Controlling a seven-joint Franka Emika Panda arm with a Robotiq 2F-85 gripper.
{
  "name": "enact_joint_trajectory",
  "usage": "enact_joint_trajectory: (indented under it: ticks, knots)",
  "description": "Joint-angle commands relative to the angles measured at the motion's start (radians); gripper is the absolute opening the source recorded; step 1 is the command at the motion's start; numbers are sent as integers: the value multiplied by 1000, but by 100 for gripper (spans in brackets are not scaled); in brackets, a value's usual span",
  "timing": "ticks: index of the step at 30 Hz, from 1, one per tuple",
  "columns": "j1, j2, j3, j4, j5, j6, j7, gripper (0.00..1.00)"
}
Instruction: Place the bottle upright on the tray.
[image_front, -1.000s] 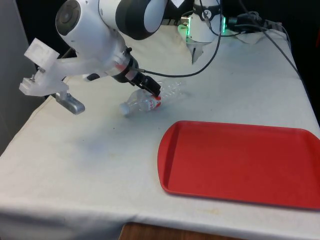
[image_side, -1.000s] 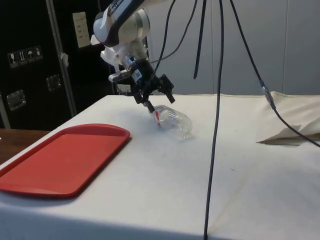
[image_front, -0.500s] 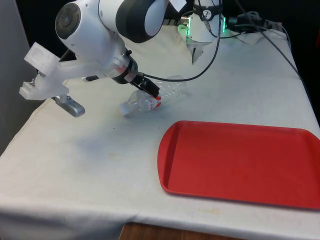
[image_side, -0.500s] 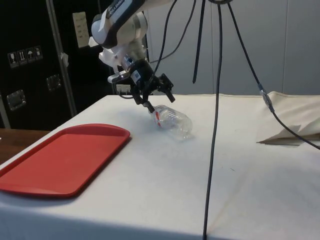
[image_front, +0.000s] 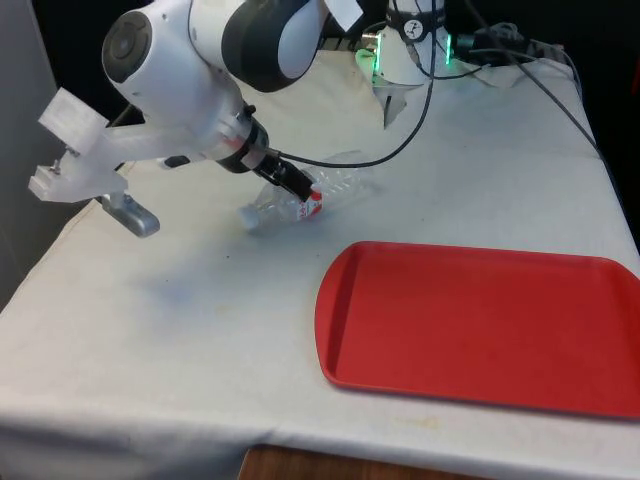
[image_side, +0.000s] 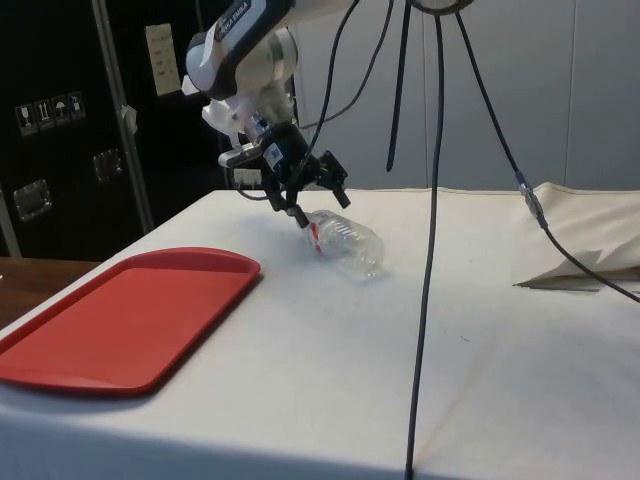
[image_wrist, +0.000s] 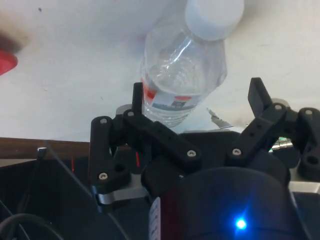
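Gripper (image_wrist: 197, 102) spread wide, one finger (image_wrist: 137, 102) alongside the clear bottle (image_wrist: 182, 70) and the other well clear of it, nothing clamped. Bottle lying on its side on the white cloth (image_front: 200, 330), upper-centre of the front view, white cap (image_front: 247, 217) toward that view's left, red-and-white label (image_front: 310, 203) just under the fingertips. Red tray (image_front: 480, 325) at lower right of the front view, apart from the bottle.

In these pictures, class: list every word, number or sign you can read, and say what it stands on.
Bottle label: red and white with a dark band, print too blurred to read.
Pale sheet on the dark cabinet: too small to read.
Small stickers on that cabinet: pictograms, unreadable.
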Motion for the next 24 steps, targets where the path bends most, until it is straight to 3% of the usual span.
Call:
enact_joint_trajectory:
  ticks: [1, 2, 3, 9, 10, 11, 14, 18, 19, 20, 24]
  knots:
    - [-10, 9, 1, 15, 4, -13, -6, 100]
    - [0, 0, 0, 0, 0, 0, 0, 100]
    - [-10, 10, -2, 15, 6, -13, -9, 100]
    - [-21, 22, -12, 26, 20, -15, -33, 100]
    - [-9, 11, -18, 6, 17, 1, -34, 100]
    - [-23, 24, -12, 30, 23, -16, -35, 100]
    - [-29, 33, -15, 45, 30, -21, -41, 100]
    - [-25, 39, -23, 53, 42, -19, -43, 100]
    - [-17, 29, -29, 30, 40, 0, -52, 100]
    - [-24, 39, -23, 54, 43, -17, -43, 100]
    - [-20, 43, -24, 65, 51, -13, -31, 100]
